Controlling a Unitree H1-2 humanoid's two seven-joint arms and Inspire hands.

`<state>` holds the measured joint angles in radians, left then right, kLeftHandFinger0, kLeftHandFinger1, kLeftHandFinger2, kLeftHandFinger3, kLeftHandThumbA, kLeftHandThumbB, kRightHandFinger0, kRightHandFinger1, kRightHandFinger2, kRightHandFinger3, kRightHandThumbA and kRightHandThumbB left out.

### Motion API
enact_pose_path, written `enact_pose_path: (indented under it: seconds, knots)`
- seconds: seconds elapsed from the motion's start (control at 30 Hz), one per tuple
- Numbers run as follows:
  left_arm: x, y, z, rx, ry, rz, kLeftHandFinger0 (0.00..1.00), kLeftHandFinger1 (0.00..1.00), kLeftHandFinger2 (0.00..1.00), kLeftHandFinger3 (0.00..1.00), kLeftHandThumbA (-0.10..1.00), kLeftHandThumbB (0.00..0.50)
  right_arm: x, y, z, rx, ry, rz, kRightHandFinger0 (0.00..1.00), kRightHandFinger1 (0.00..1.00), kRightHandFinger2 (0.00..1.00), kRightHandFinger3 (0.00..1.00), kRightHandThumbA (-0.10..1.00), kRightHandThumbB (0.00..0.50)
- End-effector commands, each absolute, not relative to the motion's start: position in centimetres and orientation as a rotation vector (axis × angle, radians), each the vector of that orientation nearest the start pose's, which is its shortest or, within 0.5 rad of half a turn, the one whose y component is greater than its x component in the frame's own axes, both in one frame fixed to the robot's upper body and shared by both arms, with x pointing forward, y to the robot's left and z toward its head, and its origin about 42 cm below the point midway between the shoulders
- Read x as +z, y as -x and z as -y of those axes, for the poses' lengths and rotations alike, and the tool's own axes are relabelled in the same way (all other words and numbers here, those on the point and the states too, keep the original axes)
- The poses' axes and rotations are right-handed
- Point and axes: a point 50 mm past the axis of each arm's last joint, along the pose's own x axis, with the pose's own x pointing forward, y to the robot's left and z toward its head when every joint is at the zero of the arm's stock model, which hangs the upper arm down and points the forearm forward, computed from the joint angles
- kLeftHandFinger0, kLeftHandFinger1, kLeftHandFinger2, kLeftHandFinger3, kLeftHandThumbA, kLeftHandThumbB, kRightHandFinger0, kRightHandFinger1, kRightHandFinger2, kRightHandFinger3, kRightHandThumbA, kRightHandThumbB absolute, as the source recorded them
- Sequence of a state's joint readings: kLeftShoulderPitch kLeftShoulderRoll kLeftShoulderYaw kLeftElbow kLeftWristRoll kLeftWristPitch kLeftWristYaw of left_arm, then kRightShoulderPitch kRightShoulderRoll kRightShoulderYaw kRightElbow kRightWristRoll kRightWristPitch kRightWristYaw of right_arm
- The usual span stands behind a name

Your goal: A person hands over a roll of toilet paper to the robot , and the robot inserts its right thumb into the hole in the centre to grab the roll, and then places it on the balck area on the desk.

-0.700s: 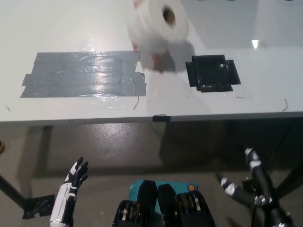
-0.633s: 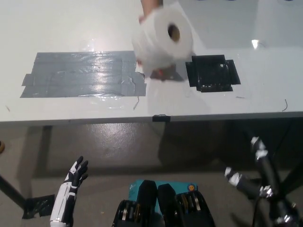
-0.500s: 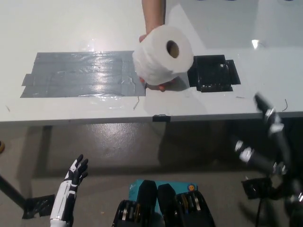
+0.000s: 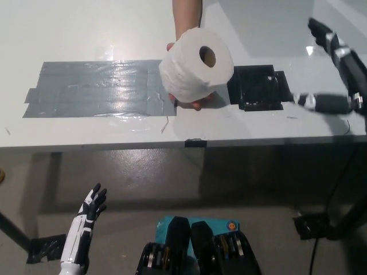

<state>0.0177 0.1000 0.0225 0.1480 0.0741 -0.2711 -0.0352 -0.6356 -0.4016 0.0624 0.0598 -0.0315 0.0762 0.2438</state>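
item: toilet roll (image 4: 196, 66), held by person's hand (image 4: 192, 102), core facing us for our spread, empty right hand (image 4: 338, 74) (left hand (image 4: 89, 213) idle, fingers apart).

A wide patch of grey tape (image 4: 97, 89) lies flat on the white desk (image 4: 69, 28), toward its left side. A small black clip (image 4: 195, 142) sits at the desk's front edge.

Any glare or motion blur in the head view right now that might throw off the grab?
Head view: the toilet paper roll in the person's hand is sharp, its centre hole clear; the right robot hand is slightly motion-blurred; glare streaks the grey tape patch and a bright spot sits near the black area; the left robot hand rests low, in focus.
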Motion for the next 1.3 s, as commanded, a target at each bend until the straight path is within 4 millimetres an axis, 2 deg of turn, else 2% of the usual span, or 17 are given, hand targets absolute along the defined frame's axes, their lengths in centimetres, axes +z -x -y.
enact_pose_path:
  seconds: [0.0, 0.07, 0.13, 0.2, 0.23, 0.27, 0.33, 0.37, 0.4, 0.5, 0.53, 0.63, 0.73, 0.83, 0.9, 1.0, 1.27]
  knots:
    - [8.1, -28.0, -25.7, -0.015, -0.202, 0.152, 1.0, 1.0, 1.0, 1.0, 1.0, 0.162, 38.3, -48.7, 25.5, 0.457, 0.521, 0.32, 1.0, 1.0, 1.0, 1.0, 0.92, 0.342]
    - [8.2, -28.1, -25.7, -0.016, -0.205, 0.155, 1.0, 1.0, 1.0, 1.0, 1.0, 0.163, 39.2, -49.8, 25.0, 0.482, 0.517, 0.295, 1.0, 1.0, 1.0, 1.0, 0.91, 0.319]
    - [8.2, -28.0, -25.7, -0.019, -0.199, 0.161, 1.0, 1.0, 1.0, 1.0, 1.0, 0.153, 40.4, -51.5, 24.2, 0.502, 0.546, 0.237, 1.0, 1.0, 1.0, 1.0, 0.95, 0.36]
    - [8.2, -28.1, -25.7, -0.02, -0.202, 0.166, 1.0, 1.0, 1.0, 1.0, 1.0, 0.153, 41.2, -52.8, 23.4, 0.511, 0.543, 0.214, 1.0, 1.0, 1.0, 1.0, 0.94, 0.361]
    - [8.2, -28.1, -25.7, -0.02, -0.201, 0.167, 1.0, 1.0, 1.0, 1.0, 1.0, 0.158, 41.6, -53.9, 22.9, 0.513, 0.56, 0.178, 1.0, 1.0, 1.0, 1.0, 0.96, 0.391]
    - [8.3, -28.2, -25.7, -0.021, -0.201, 0.168, 1.0, 1.0, 1.0, 1.0, 1.0, 0.159, 41.8, -54.2, 22.8, 0.513, 0.567, 0.166, 1.0, 1.0, 1.0, 1.0, 0.99, 0.371]
    - [8.3, -28.3, -25.6, -0.021, -0.207, 0.164, 1.0, 1.0, 1.0, 1.0, 1.0, 0.171, 42.7, -55.2, 21.5, 0.522, 0.593, 0.134, 1.0, 1.0, 1.0, 1.0, 1.0, 0.362]
    - [8.4, -28.3, -25.6, -0.022, -0.209, 0.168, 1.0, 1.0, 1.0, 1.0, 1.0, 0.155, 43.1, -55.7, 21.1, 0.54, 0.602, 0.132, 1.0, 1.0, 1.0, 1.0, 1.0, 0.331]
    - [8.4, -28.4, -25.6, -0.022, -0.208, 0.171, 1.0, 1.0, 1.0, 1.0, 1.0, 0.155, 43.5, -56.4, 20.5, 0.575, 0.602, 0.13, 1.0, 1.0, 1.0, 1.0, 1.0, 0.32]
    - [8.4, -28.4, -25.5, -0.024, -0.209, 0.173, 1.0, 1.0, 1.0, 1.0, 1.0, 0.169, 44.1, -57.6, 19.4, 0.57, 0.635, 0.111, 1.0, 1.0, 1.0, 1.0, 1.0, 0.382]
    - [8.4, -28.4, -25.5, -0.025, -0.21, 0.177, 1.0, 1.0, 1.0, 1.0, 1.0, 0.169, 44.3, -57.9, 18.7, 0.549, 0.655, 0.095, 1.0, 1.0, 1.0, 1.0, 1.0, 0.383]
    - [8.4, -28.4, -25.4, -0.026, -0.203, 0.179, 1.0, 1.0, 1.0, 1.0, 1.0, 0.173, 44.7, -58.6, 17.5, 0.504, 0.686, 0.063, 1.0, 1.0, 1.0, 1.0, 1.0, 0.388]
    - [8.5, -28.4, -25.4, -0.022, -0.205, 0.181, 1.0, 1.0, 1.0, 1.0, 1.0, 0.171, 45.1, -59.3, 16.2, 0.483, 0.735, 0.032, 1.0, 1.0, 1.0, 1.0, 1.0, 0.418]
    - [8.6, -28.5, -25.3, -0.023, -0.21, 0.187, 1.0, 1.0, 1.0, 1.0, 1.0, 0.167, 45.4, -59.7, 15.2, 0.469, 0.761, 0.004, 1.0, 1.0, 1.0, 1.0, 1.0, 0.404]
    - [8.6, -28.6, -25.2, -0.029, -0.207, 0.189, 1.0, 1.0, 1.0, 1.0, 1.0, 0.171, 45.5, -59.9, 14.7, 0.45, 0.784, -0.008, 1.0, 1.0, 1.0, 1.0, 1.0, 0.422]
    - [8.7, -28.6, -25.0, -0.035, -0.212, 0.191, 1.0, 1.0, 1.0, 1.0, 1.0, 0.188, 45.3, -60.1, 14.3, 0.429, 0.813, -0.006, 1.0, 1.0, 1.0, 1.0, 1.0, 0.421]
    - [9.1, -28.8, -24.8, -0.047, -0.221, 0.205, 1.0, 1.0, 1.0, 1.0, 1.0, 0.187, 44.6, -60.3, 13.5, 0.424, 0.831, -0.004, 1.0, 1.0, 1.0, 1.0, 1.0, 0.338]
